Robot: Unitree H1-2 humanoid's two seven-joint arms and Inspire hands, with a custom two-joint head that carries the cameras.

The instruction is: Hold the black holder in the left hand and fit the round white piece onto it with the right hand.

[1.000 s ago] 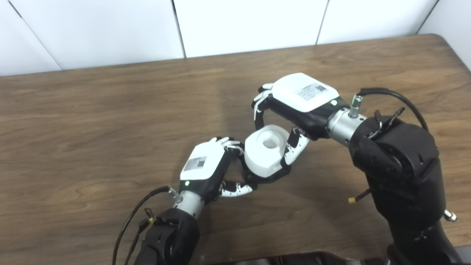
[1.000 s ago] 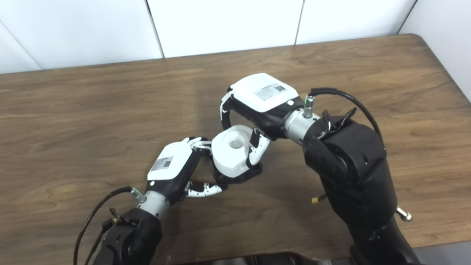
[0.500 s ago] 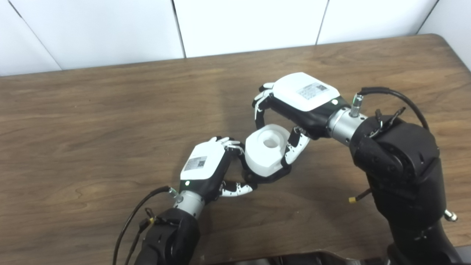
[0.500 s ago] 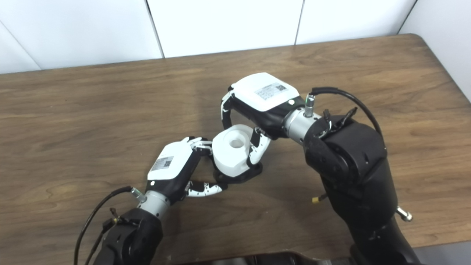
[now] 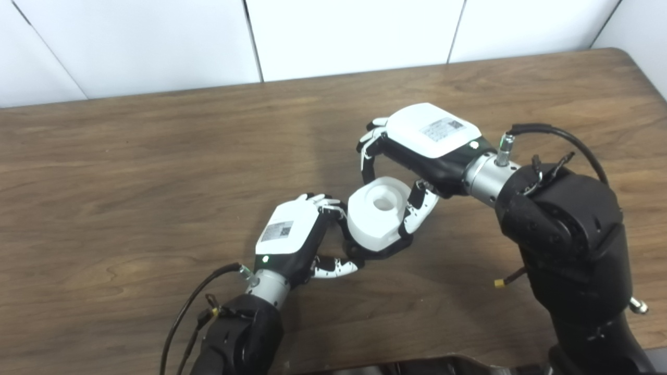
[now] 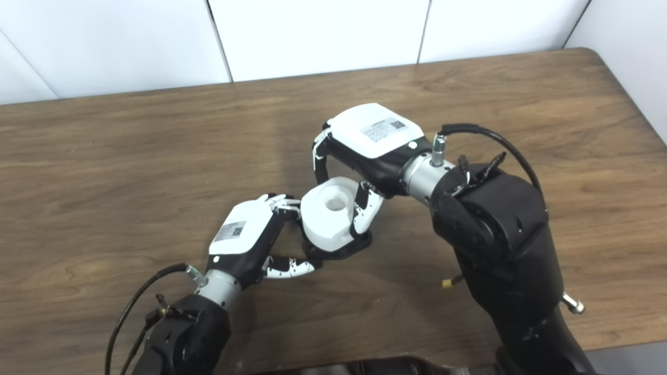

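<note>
The round white piece point(image 5: 376, 213), with a hole in its top, sits on the black holder point(image 5: 383, 251), whose flat base is held above the wooden table point(image 5: 156, 172). My left hand point(image 5: 297, 237) holds the holder from the left, fingers curled behind the white piece and thumb under the base's front edge. My right hand point(image 5: 417, 151) reaches in from the right and grips the white piece, fingers over its far side and thumb on its right side. Most of the holder is hidden under the white piece.
The brown table runs to a white panelled wall at the back. Its right edge lies near my right arm point(image 5: 563, 234). A black cable point(image 5: 187, 312) hangs off my left wrist.
</note>
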